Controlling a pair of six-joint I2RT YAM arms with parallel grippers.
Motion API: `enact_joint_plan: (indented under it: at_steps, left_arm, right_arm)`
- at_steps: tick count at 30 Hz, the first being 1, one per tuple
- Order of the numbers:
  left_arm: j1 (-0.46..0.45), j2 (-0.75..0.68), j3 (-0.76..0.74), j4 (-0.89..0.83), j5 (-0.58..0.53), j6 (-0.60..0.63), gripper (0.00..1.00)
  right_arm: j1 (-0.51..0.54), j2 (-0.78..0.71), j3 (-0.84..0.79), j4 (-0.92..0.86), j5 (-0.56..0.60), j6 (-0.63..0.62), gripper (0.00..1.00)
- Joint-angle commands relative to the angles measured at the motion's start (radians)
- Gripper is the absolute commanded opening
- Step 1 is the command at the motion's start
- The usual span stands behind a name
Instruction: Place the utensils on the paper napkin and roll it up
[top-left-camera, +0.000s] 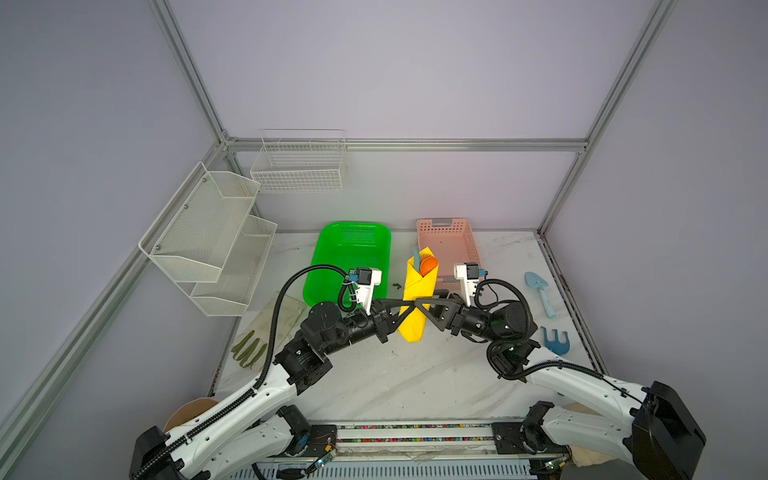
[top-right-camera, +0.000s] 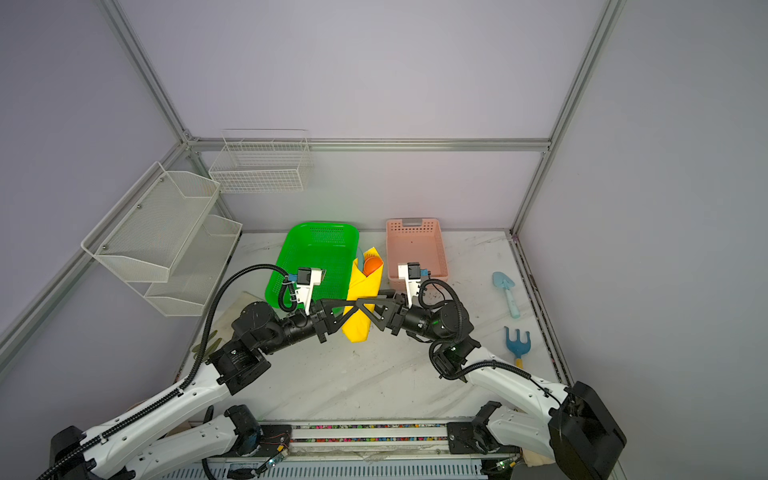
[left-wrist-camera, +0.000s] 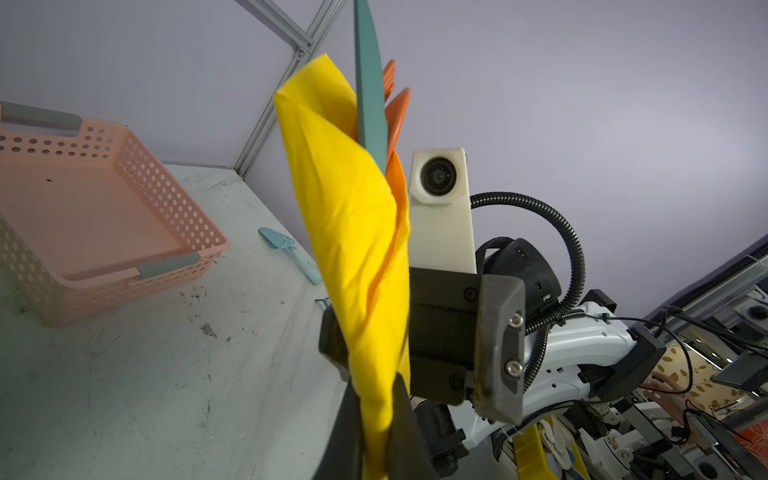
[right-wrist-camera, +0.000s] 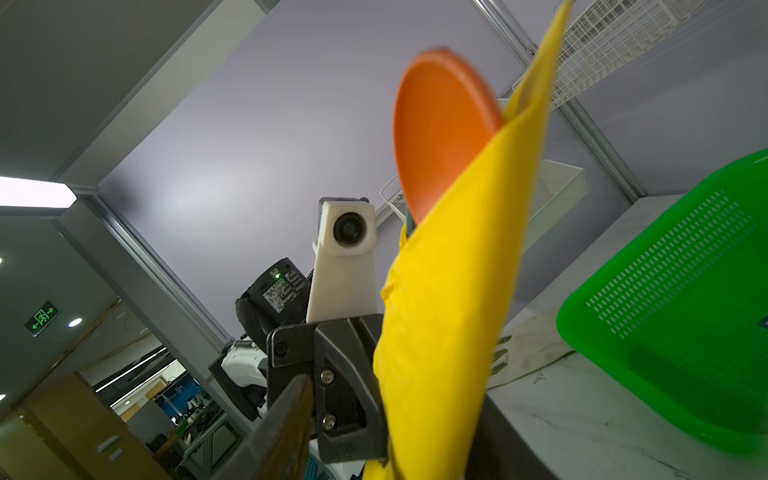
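left fingers (top-left-camera: 405, 311) pinching rolled paper napkin (top-left-camera: 419, 282) | right fingers (top-left-camera: 424, 303) apart, napkin between them | utensils (top-left-camera: 428, 265) wrapped inside

The white marble-patterned table (top-left-camera: 395, 382) is scuffed and flecked with dark specks. A green basket (top-left-camera: 353, 257) and a pink basket (top-left-camera: 449, 245) stand apart at its far edge. A light blue toy shovel (top-left-camera: 540, 293) and a blue toy rake (top-right-camera: 517, 340) lie near the right edge. A cream glove with olive fingers (top-left-camera: 249, 351) lies at the left.
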Motion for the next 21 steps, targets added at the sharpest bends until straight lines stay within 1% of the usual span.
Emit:
enact_joint_plan:
  at_steps: [1,5,6,7,13,19,20,21]
  left_arm:
    - [0.006,-0.010,-0.044,0.075,0.025,-0.016,0.00]
    - [0.008,-0.002,-0.046,0.081,0.039,-0.019,0.00]
    - [0.008,0.001,-0.047,0.082,0.043,-0.019,0.00]
    - [0.008,0.004,-0.048,0.081,0.046,-0.019,0.00]
    - [0.009,0.007,-0.061,0.088,0.061,-0.021,0.00]
    - [0.013,0.008,-0.059,0.092,0.081,-0.028,0.00]
    - [0.013,0.008,-0.059,0.092,0.082,-0.029,0.01]
    - [0.014,0.007,-0.059,0.090,0.081,-0.030,0.05]
  right_arm:
    - [0.003,-0.008,0.001,0.053,-0.038,0.010,0.43]
    - [0.003,-0.014,-0.001,0.057,-0.028,0.014,0.22]
    - [0.003,-0.015,-0.002,0.057,-0.025,0.016,0.17]
    - [0.003,-0.017,-0.004,0.060,-0.023,0.017,0.15]
    - [0.003,-0.022,-0.005,0.078,-0.019,0.029,0.05]
    - [0.003,-0.012,-0.006,0.091,-0.024,0.042,0.00]
    - [0.003,-0.009,-0.008,0.095,-0.023,0.046,0.00]
    - [0.003,-0.008,-0.010,0.103,-0.025,0.051,0.00]
